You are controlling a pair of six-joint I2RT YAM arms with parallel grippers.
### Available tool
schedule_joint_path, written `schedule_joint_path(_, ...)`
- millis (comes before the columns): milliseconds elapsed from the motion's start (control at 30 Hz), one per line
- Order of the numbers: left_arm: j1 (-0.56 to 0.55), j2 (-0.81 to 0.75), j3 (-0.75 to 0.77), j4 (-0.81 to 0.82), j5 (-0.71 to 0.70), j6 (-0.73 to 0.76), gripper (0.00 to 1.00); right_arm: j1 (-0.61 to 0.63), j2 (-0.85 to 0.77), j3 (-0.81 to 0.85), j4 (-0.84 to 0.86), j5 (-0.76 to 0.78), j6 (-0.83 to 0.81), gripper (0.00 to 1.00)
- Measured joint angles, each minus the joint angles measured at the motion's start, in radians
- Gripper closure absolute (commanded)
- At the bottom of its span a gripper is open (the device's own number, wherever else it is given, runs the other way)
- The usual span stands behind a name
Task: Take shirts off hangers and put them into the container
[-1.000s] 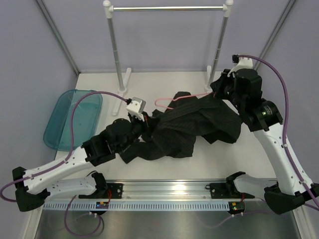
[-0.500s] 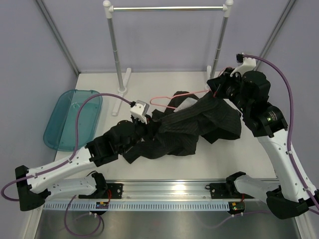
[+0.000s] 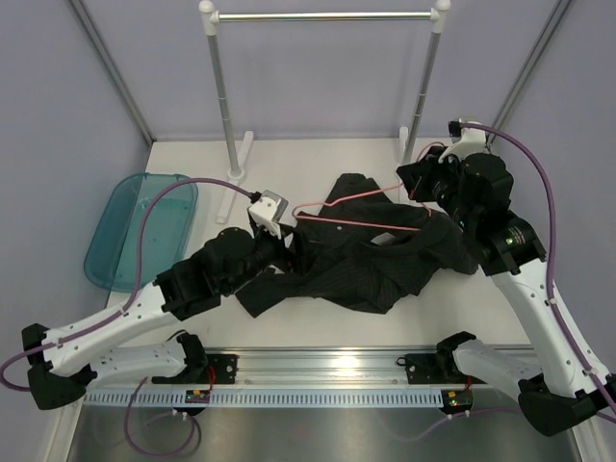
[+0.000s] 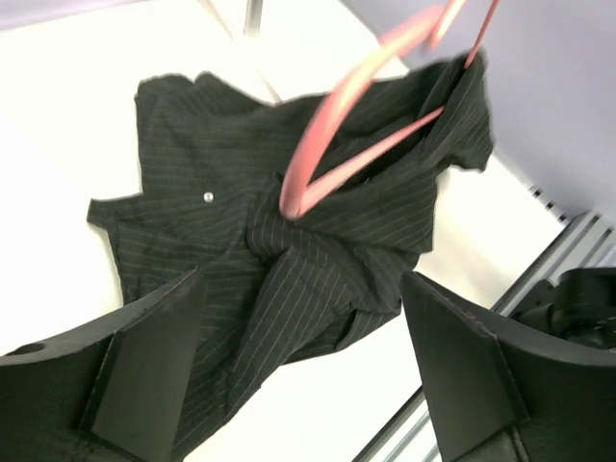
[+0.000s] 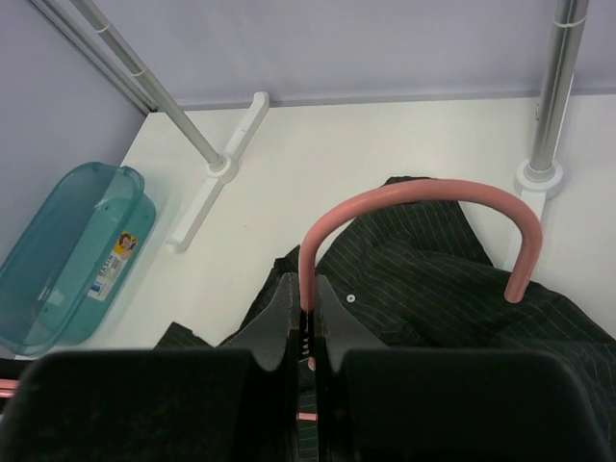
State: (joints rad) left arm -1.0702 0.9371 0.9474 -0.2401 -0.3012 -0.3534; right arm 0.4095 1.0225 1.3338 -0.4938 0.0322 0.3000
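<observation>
The right tool (image 5: pixel 306 294) is pressed together on the pink wire hanger (image 5: pixel 423 186), pinching the stem just below the hook. That hold looks chosen so the wire can be drawn up and away from the cloth while the garment's own weight keeps it down. The hanger sits tilted across the top of the black pinstriped shirt (image 3: pixel 375 265), and its far end is free of the cloth.

The left tool (image 4: pixel 300 318) is spread wide with nothing between its fingers, hovering over the shirt's left side. I'd guess it is about to take hold of the hanger's free left end.

The shirt lies rumpled on the counter (image 3: pixel 318 159) between the two arms, well apart from the teal tub (image 3: pixel 135 236), which rests at the counter's left edge. So the shirt is not yet in the tub.

The counter is matte white. A metal clothes rail (image 3: pixel 322 15) on white feet stands at the back, against pale lavender walls.
</observation>
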Motion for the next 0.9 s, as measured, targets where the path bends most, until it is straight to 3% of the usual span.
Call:
schedule_joint_path(367,0.005,-0.082,0.238,-0.214,0.008,0.099,0.01,-0.001,-0.009,-0.053,0.058,-0.096,-0.104,1.0)
schedule_joint_path(600,0.006,0.026,0.39,-0.295,0.099,0.129,0.03,-0.003,0.039,-0.049,0.093,-0.212,-0.151,1.0)
schedule_joint_path(900,0.006,0.267,0.521,-0.407,0.211,0.136,0.13,0.0,0.09,-0.034,0.107,-0.285,-0.182,1.0)
